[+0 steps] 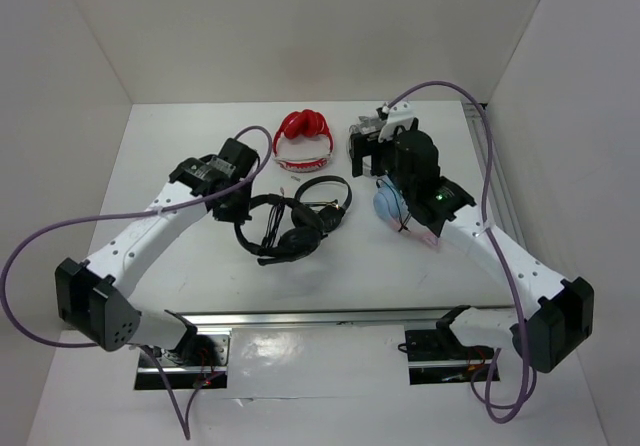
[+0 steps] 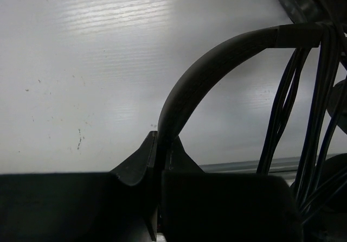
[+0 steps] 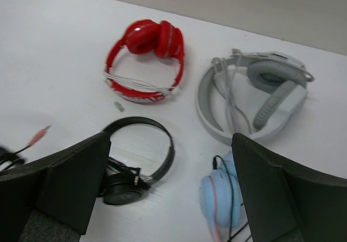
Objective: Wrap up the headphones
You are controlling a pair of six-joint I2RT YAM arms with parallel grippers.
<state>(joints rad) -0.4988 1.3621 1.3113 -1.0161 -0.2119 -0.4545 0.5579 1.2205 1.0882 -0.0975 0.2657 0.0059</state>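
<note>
The large black headphones [image 1: 295, 242] hang above the table's middle, their thin black cable [image 2: 320, 117] bunched in strands over the headband. My left gripper [image 1: 238, 211] is shut on the wide headband [image 2: 217, 63]; in the left wrist view the gripper [image 2: 160, 139] pinches the band's near end between its jaws. My right gripper [image 1: 375, 156] is open and empty, hovering above the table to the right of the headset. In the right wrist view the gripper [image 3: 171, 198] has its jaws wide apart with nothing between them.
A smaller black on-ear pair [image 3: 141, 155] lies right of the headset. A red pair [image 1: 303, 138] sits at the back middle. A grey-white pair [image 3: 255, 95] and a light blue pair [image 3: 222, 198] lie below my right gripper. White walls enclose the table.
</note>
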